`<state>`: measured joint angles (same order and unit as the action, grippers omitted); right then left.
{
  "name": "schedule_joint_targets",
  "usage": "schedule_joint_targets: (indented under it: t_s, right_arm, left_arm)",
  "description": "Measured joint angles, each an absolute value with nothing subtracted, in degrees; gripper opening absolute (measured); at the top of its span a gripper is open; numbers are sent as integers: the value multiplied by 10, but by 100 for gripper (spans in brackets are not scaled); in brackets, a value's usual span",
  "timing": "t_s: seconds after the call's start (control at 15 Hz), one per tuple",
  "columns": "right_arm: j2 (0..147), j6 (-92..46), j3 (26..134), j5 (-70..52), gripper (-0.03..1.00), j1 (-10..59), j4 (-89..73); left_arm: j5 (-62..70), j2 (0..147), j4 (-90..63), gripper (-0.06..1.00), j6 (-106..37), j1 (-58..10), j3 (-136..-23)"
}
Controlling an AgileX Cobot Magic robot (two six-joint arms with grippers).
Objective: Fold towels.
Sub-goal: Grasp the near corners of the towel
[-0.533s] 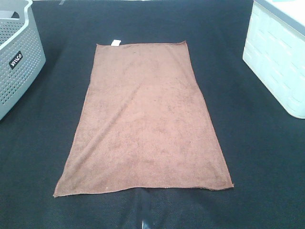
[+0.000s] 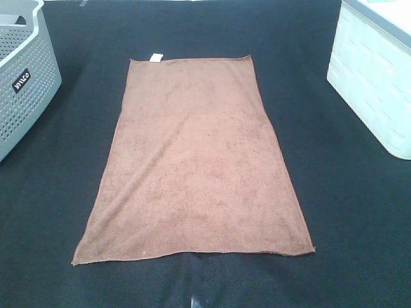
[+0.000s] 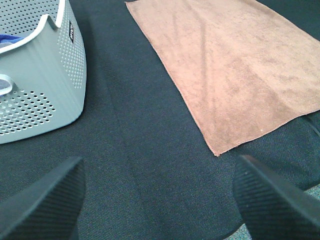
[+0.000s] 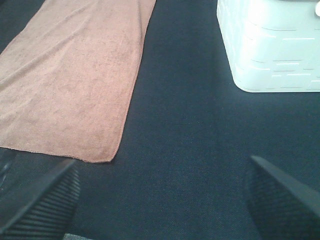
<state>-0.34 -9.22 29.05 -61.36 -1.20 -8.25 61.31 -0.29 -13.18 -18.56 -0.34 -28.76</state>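
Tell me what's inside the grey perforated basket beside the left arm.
In the left wrist view, only a sliver of something blue shows over the rim of the grey basket. The perforated wall covers everything else inside, so the rest cannot be told.

My left end effector (image 3: 159, 197) has two black, wedge-shaped fingers (image 3: 45, 202) with a fine dotted grip texture; my right end effector (image 4: 162, 200) looks identical.

Grey basket (image 2: 29, 83) and white bin (image 2: 372, 83): cut off by the frame edges. Tag (image 2: 155, 58) on the towel (image 2: 192, 167): detail too small to tell. Left fingers (image 3: 45, 202), right fingers (image 4: 42, 202): partly out of frame.
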Motion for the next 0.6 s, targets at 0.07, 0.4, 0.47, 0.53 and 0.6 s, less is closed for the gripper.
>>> schedule_joint_targets:
  t_s: [0.07,0.4,0.47,0.53,0.6]
  right_arm:
    - [-3,-92,290,-614,83,-12,-83]
    - [-3,-92,290,-614,83,-12,-83]
    - [-3,-92,290,-614,83,-12,-83]
    - [-3,-92,290,-614,83,-12,-83]
    - [-3,-92,290,-614,83,-12,-83]
  left_arm:
    - [613,-3,-132,77,-186,-3,-288]
    - [613,-3,-132,77,-186,-3,-288]
    - [613,-3,-132,77,-186,-3,-288]
    - [613,-3,-132,77,-186,-3,-288]
    - [613,-3,-132,77,-186,-3,-288]
